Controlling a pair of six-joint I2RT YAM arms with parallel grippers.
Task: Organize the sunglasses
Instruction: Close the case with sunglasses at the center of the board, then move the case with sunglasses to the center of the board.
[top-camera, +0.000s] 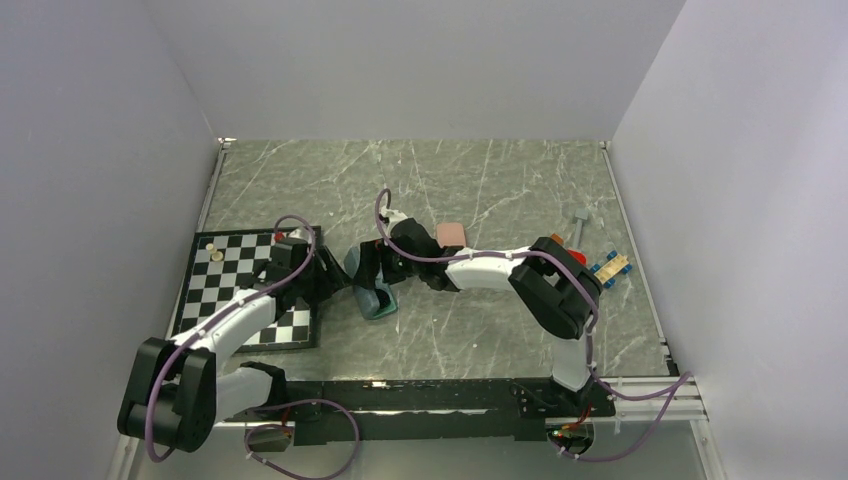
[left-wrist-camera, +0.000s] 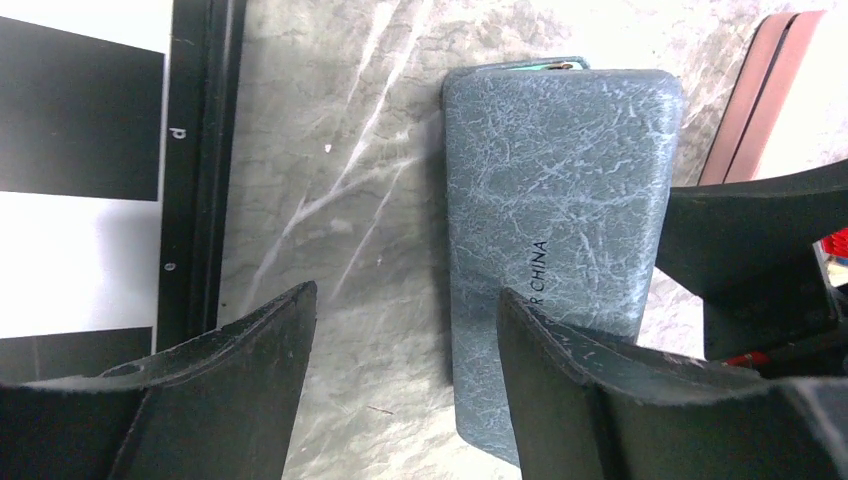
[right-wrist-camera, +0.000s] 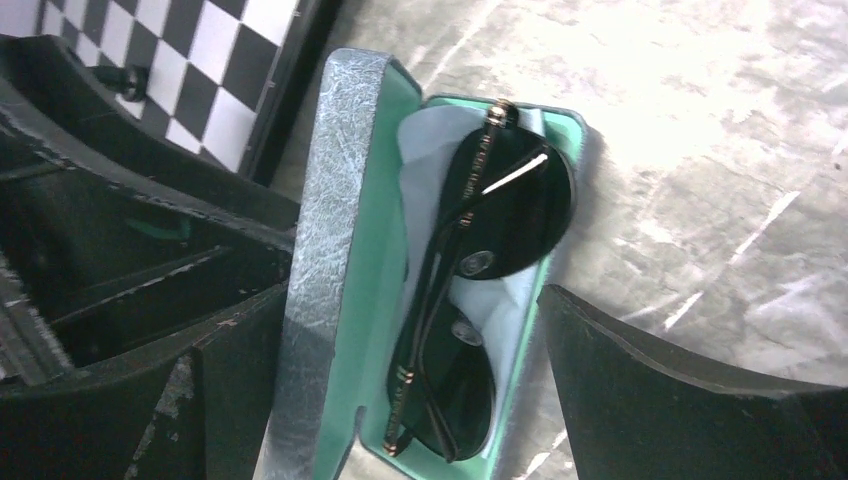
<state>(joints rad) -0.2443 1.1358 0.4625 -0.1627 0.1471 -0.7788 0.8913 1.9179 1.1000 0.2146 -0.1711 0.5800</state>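
Note:
The thin black-framed sunglasses (right-wrist-camera: 470, 300) lie folded on a light blue cloth (right-wrist-camera: 430, 150) inside the open slate-blue case (top-camera: 375, 300), which has a mint-green lining. The case lid (right-wrist-camera: 325, 250) stands raised. My right gripper (right-wrist-camera: 410, 300) is open, with one finger outside the lid and the other beside the case's far edge. My left gripper (left-wrist-camera: 405, 292) is open on the lid's outer side (left-wrist-camera: 560, 220), and its right finger (left-wrist-camera: 570, 400) overlaps the case. In the top view both grippers, left (top-camera: 325, 280) and right (top-camera: 375, 268), meet at the case. The white-framed sunglasses are out of view.
A chessboard (top-camera: 250, 290) with small pieces lies left of the case; its black border (left-wrist-camera: 190, 170) runs beside my left gripper. A closed pink case (top-camera: 451, 234) lies just behind. A blue-and-wood object (top-camera: 611, 268) and a grey tool (top-camera: 580, 216) lie at the right.

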